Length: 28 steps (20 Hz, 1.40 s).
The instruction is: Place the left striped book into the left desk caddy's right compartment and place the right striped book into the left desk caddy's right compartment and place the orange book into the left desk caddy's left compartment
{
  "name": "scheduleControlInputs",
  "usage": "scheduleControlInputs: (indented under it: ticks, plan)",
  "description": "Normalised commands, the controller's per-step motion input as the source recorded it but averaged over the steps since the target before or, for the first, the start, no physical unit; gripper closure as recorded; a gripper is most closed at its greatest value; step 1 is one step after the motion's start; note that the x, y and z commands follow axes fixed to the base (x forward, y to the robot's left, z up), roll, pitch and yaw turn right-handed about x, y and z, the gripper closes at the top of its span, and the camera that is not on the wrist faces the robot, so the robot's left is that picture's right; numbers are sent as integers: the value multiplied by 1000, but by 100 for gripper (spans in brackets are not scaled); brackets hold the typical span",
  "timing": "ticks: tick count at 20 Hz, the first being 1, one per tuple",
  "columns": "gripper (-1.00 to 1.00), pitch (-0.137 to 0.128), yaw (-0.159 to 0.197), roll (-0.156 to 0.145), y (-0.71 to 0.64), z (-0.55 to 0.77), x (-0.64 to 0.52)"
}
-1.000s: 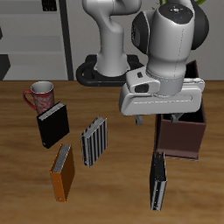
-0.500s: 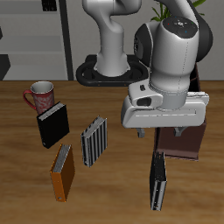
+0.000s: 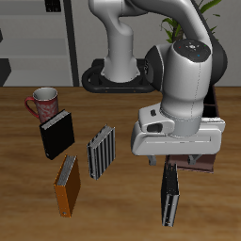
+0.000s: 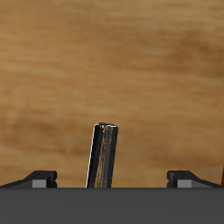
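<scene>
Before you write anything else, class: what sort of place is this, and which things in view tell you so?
Probably a study or home office, rendered in a simulator. Books lie on a wooden table, such as the orange book, near a mug and a desk caddy; shelving stands behind.

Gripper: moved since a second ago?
Yes. The gripper has come down and toward the table's front edge, from over the left desk caddy to just above the dark striped book.
</scene>
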Motion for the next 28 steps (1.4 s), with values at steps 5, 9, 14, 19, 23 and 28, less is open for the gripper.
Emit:
scheduleControlInputs:
  ticks: [5,9,14,19,23,28]
  plan:
    - [-100,-7,-20,6,74,-386,17]
    - [-100,25,2,-1,69,-389,68]
    - [-100,46,-27,-8,0,-428,79]
    - [-100,38,13,8,61,-336,84]
    - [100,27,-29,0,-18,-150,-63]
    - [100,8,-12,-27,-142,11,-53]
